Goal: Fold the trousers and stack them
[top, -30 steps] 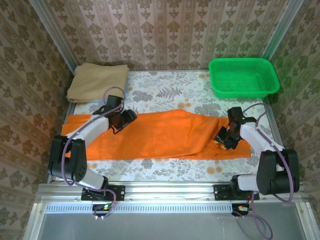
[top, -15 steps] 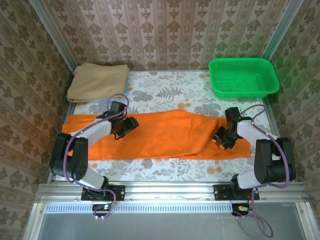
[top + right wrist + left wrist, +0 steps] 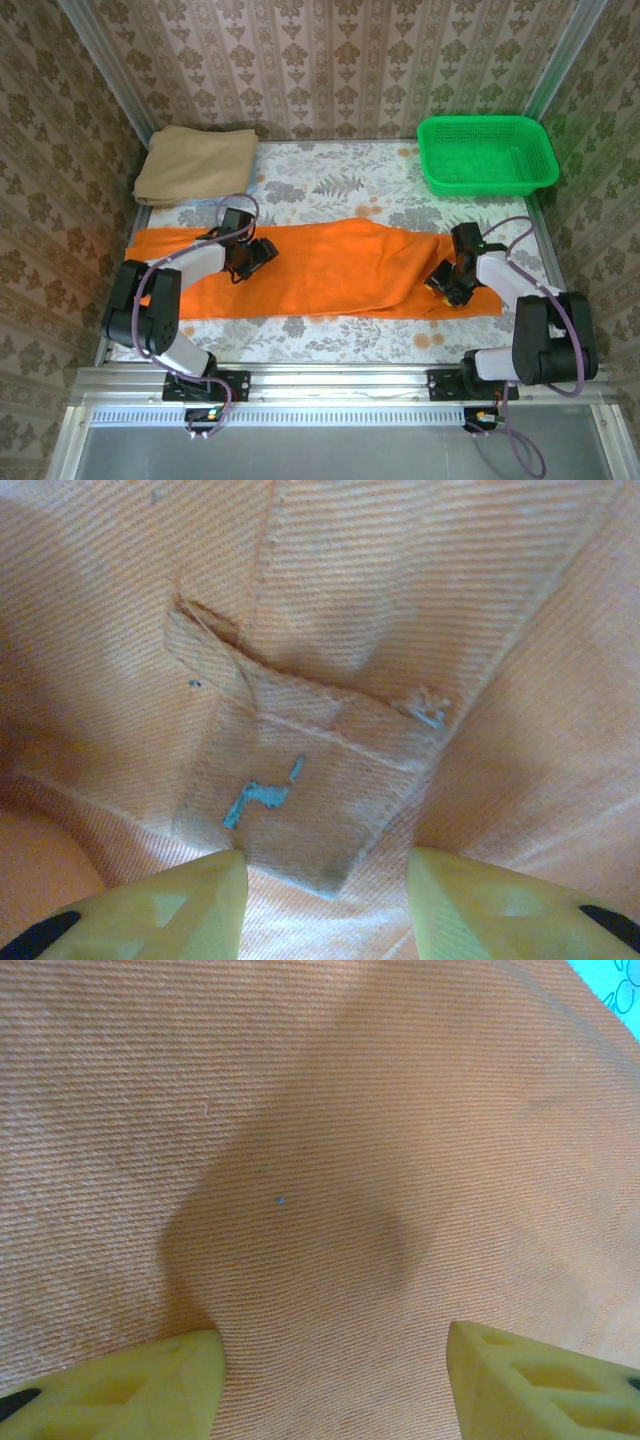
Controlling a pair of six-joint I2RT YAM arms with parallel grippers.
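The orange trousers (image 3: 330, 270) lie spread flat across the table, reaching from the left edge to the right side. My left gripper (image 3: 250, 256) is down on the left part of the cloth. In the left wrist view it (image 3: 335, 1385) stands open, and the fabric (image 3: 300, 1160) lies smooth and shadowed between the yellow fingertips (image 3: 150, 1390). My right gripper (image 3: 446, 280) rests on the right end of the trousers. In the right wrist view it (image 3: 325, 905) is open over a stitched flap (image 3: 300, 770) with blue thread marks, among raised folds.
A folded beige cloth (image 3: 195, 162) lies at the back left corner. A green plastic basket (image 3: 487, 152) stands at the back right. Bare floral tabletop (image 3: 330, 190) runs behind the trousers, with a narrow strip in front. Patterned walls close in on three sides.
The left gripper has moved a little toward the near edge and lower onto the cloth. The right gripper has moved slightly lower on the right end. The trousers lie as before.
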